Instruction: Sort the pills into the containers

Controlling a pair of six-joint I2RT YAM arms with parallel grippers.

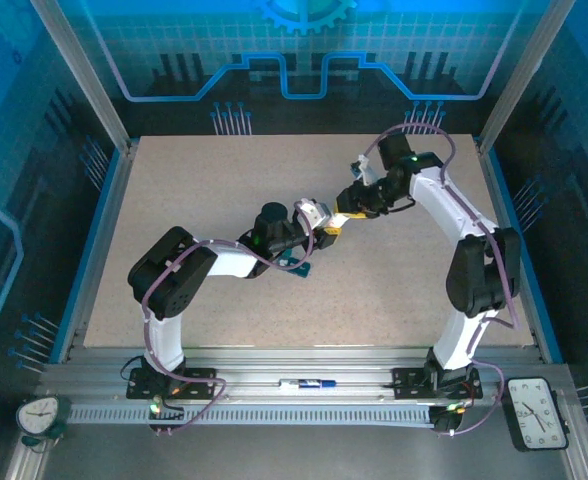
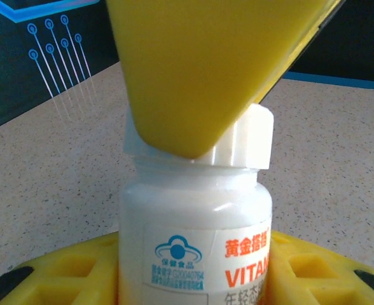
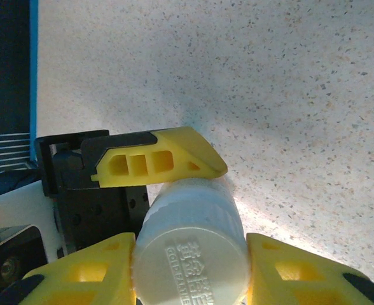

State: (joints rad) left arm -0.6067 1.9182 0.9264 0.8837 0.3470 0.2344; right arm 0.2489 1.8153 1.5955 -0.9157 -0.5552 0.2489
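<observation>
Over the middle of the table (image 1: 224, 180), my two arms meet tip to tip. My left fingers (image 2: 66, 273) are closed on the body of a white vitamin bottle (image 2: 196, 241), one yellow pad pressed against each side of its label. The bottle's top end points toward my right arm. My right fingers (image 3: 301, 273) are closed on its white cap (image 3: 190, 254), one on each side, with the raised lettering on the cap's top facing my right wrist camera. From my left wrist, one of those right fingers lies across the cap. The teal pill box (image 1: 296, 265) lies on the table just beside my left wrist, on its near side, partly hidden by the arm; I cannot tell what its compartments hold.
</observation>
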